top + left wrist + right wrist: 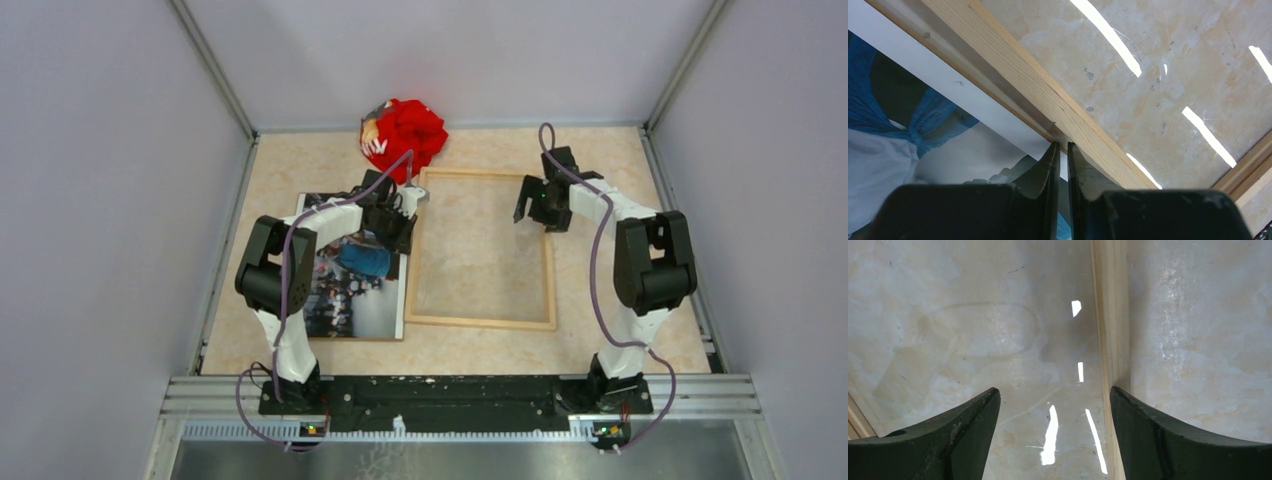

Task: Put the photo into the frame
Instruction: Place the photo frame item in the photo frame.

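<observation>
Photo [355, 290] lies flat on the table [600, 160], picture side up, just left of the frame [480, 322], its right edge running along the frame's left moulding. Frame lies flat mid-table and the beige tabletop shows through it. Left gripper [408, 205] is down at the photo's right edge, right by the frame's left side. In the left wrist view its fingers [1045, 167] are clenched to a thin slit, tips on the photo's white border beside the wood moulding. Can't tell if they actually pinch the photo's edge. Right gripper [528, 208] hangs over the frame's far right part, near the right moulding. In the right wrist view its fingers [968, 430] are spread wide and grasp nothing, and the moulding strip runs between them, nearer the right finger. Glare streaks show on the surface inside the frame. Red cloth [405, 135] is bunched at the table's far edge, just beyond the frame's far left corner.
</observation>
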